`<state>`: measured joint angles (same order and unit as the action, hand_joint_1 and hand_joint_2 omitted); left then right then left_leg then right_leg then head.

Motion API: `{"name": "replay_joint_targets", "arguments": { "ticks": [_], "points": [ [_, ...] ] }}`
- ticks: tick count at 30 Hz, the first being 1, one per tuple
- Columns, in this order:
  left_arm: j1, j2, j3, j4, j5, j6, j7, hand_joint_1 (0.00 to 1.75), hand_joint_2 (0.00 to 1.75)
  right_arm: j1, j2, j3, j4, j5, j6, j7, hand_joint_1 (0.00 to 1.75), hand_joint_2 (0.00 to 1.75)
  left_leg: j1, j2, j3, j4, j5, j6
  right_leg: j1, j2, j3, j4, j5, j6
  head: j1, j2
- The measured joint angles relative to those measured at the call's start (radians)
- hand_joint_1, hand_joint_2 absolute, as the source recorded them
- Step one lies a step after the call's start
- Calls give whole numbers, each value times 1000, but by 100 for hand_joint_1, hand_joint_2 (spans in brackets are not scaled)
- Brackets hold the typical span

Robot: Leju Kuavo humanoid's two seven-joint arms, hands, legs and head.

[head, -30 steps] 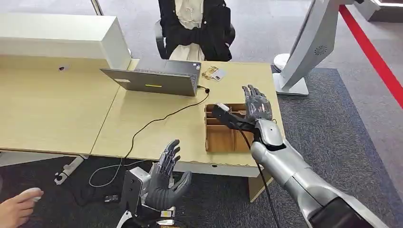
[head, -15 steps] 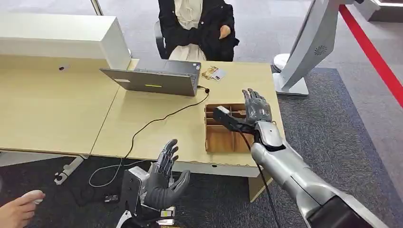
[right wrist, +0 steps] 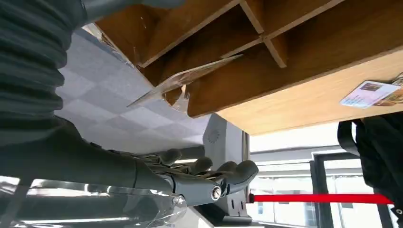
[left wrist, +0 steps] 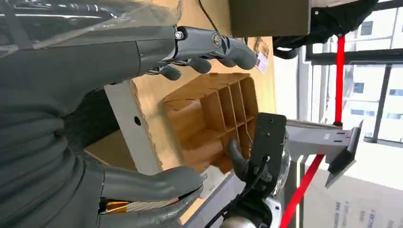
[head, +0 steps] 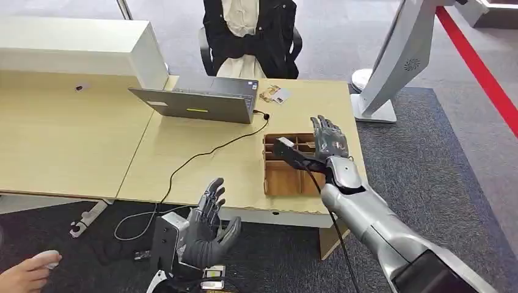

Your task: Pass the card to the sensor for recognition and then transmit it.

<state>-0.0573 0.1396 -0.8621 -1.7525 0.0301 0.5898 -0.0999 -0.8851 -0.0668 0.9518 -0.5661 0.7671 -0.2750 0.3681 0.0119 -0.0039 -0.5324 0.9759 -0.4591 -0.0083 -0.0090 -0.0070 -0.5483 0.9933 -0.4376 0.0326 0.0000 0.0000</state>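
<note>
Right hand, fingers wide and empty, should lower toward the card leaning in the wooden divider box at its 7 o'clock, pinching its raised edge squarely

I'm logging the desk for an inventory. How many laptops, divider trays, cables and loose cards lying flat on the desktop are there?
Grey open laptop: 1
Brown wooden divider tray: 1
Thin black cable: 1
Loose flat cards, one whitish and one brownish: 2
Total: 5
</note>
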Motion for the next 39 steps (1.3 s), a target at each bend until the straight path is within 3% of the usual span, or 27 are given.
{"name": "replay_joint_targets", "arguments": {
  "ticks": [22,23,24,39],
  "points": [
    [0,6,-2,-8,4,7,2,0,175,-2,-27,-5,14,-12,-11,18,0,175,0,0,0,0,0,0,0,0,0,0,0,0,0,0],
    [0,6,-2,-8,4,7,2,0,175,-2,-28,-5,14,-12,-11,18,162,175,0,0,0,0,0,0,0,0,0,0,0,0,0,0],
    [0,6,-2,-8,4,7,2,0,175,-2,-29,-5,14,-12,-11,18,175,175,0,0,0,0,0,0,0,0,0,0,0,0,0,0],
    [0,6,-2,-8,5,7,-2,0,175,-11,-29,-5,14,-28,5,0,175,175,0,0,0,0,0,0,0,0,0,0,0,0,0,0]
  ]
}}
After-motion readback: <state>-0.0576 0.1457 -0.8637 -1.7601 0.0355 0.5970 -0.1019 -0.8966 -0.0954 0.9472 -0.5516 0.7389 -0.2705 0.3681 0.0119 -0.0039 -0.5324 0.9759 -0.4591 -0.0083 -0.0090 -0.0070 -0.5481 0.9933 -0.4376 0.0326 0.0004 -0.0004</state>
